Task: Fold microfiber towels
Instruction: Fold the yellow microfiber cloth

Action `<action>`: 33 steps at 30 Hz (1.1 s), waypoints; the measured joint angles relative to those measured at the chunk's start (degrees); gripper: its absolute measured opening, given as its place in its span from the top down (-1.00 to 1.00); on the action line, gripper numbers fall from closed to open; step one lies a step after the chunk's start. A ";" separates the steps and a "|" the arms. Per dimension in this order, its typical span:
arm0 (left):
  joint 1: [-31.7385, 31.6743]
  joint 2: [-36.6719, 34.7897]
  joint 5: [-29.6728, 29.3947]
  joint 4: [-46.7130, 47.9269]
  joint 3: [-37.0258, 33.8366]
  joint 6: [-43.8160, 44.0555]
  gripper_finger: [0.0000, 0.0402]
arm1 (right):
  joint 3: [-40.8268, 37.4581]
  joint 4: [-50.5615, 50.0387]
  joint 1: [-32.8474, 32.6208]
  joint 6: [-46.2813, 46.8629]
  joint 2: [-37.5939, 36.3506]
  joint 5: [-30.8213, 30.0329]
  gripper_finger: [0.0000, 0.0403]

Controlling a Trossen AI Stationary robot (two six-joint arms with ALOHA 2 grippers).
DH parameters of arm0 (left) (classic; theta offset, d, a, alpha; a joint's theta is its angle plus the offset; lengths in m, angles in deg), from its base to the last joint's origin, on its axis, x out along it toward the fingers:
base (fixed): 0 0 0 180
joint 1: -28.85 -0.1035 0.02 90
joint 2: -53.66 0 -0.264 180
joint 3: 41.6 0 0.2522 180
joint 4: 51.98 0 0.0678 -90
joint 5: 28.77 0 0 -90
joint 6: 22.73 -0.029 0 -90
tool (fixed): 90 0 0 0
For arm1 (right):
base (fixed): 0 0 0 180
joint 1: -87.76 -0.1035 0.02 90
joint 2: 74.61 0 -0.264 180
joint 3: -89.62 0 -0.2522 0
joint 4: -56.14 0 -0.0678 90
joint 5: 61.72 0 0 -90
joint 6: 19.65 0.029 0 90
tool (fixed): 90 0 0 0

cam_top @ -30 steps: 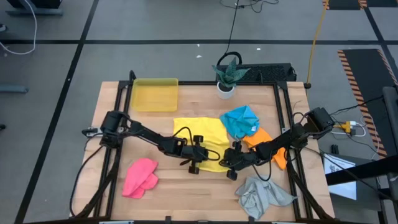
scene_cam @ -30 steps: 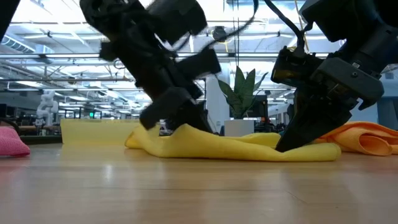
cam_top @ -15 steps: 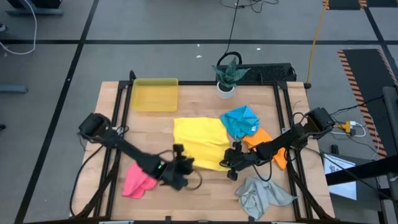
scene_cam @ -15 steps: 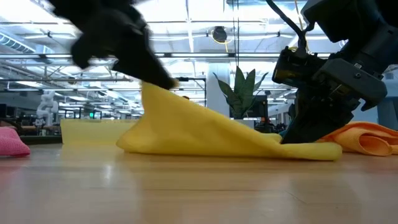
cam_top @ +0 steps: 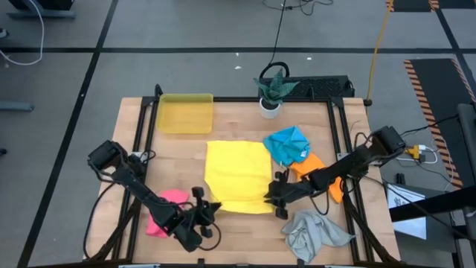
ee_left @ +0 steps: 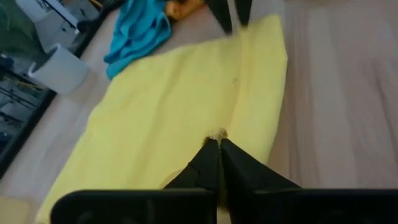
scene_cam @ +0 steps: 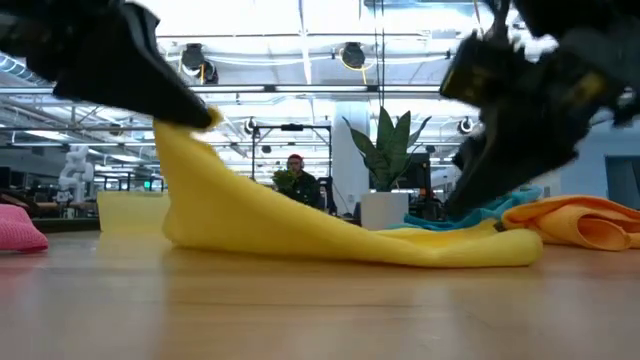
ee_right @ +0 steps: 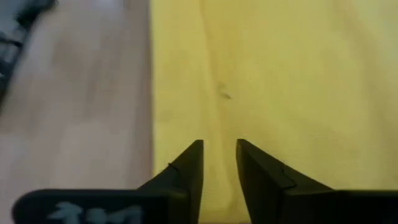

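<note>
While the yellow towel point(cam_top: 238, 176) lies spread at mid-table, the blue towel point(cam_top: 288, 144) and orange towel point(cam_top: 316, 170) bunch just right of it. At its near-left corner the left gripper point(ee_left: 217, 144) pinches its edge; the right gripper point(ee_right: 219, 155) sits at its near-right corner, fingers slightly parted over the cloth.

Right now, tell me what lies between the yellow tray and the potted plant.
Only bare wooden table: in the high view nothing sits between the yellow tray and the potted plant.

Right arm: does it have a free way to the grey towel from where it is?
Probably yes. The right gripper is open over the yellow towel, and the grey towel lies close beside it with bare table between.
</note>
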 joint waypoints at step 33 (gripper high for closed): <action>-5.91 -10.43 27.99 1.07 -4.41 -2.44 0.22 | 0.13 -7.46 2.48 16.90 -1.58 -3.38 0.44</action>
